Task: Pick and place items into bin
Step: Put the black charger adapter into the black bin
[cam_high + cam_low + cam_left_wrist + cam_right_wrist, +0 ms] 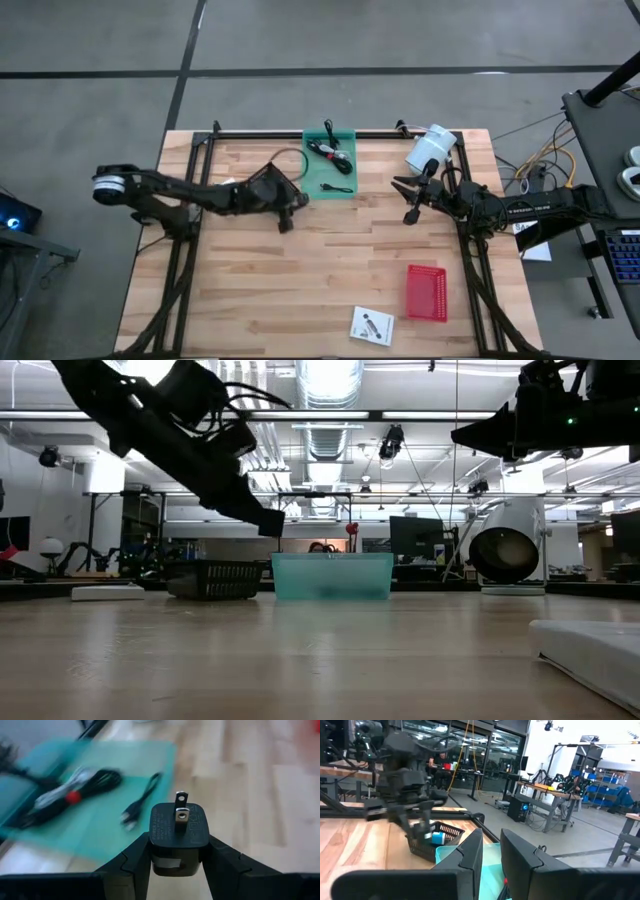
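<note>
Left gripper (180, 857): clenched on a black plug adapter (179, 836), one finger on each flat side, the two metal prongs pointing away from the wrist. In the high view the gripper (287, 212) hangs over bare table, just off the near left corner of the green bin.

Plug adapter: held clear of the wood, not over the bin; the bin's edge lies ahead of the fingers and to one side.

Green bin (313, 190): a shallow teal tray at the table's far edge, between the two grippers. The low view shows it as a low translucent box (332, 576) resting on the table.

Inside the bin: a coiled black cable (75, 790) with a red spot on the bundle, and a thin short cable (140, 802) lying apart from it, nearer the held adapter.

Right gripper (408, 195): on the other side of the bin from the left one, above the table and near a white cylinder (428, 150). Its fingers (470, 852) stand close together with a narrow gap and nothing between them.

Red basket (426, 292): on the table well away from both grippers, toward the near right.

White packet (372, 326): flat on the wood beside the red basket, at the near edge.

Table (250, 290): pale wood planks.
</note>
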